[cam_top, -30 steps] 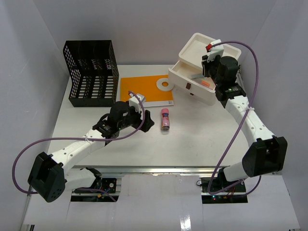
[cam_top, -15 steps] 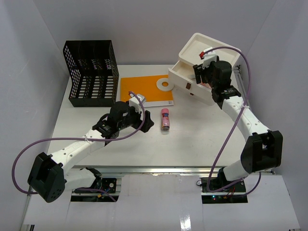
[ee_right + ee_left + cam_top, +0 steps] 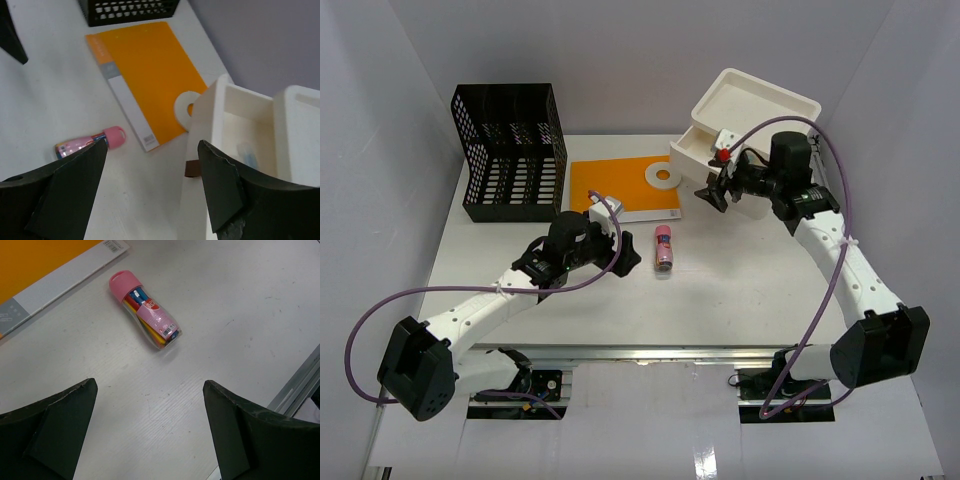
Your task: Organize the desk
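White desk (image 3: 740, 290), plain grey walls around. Mid-desk, flat: pink-capped marker tube (image 3: 663, 247), long axis near-to-far, cap toward the far edge. Just ahead of left gripper (image 3: 150, 385), spread wide, empty, clearly nearer. Right gripper (image 3: 152, 145) likewise wide and empty, by white drawer box (image 3: 750, 110).

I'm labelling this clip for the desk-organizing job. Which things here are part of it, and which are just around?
Part of the job: desk, pink tube of pens, orange folder, white ring, black file rack, white drawer box.
Just around: purple cables, grey walls.
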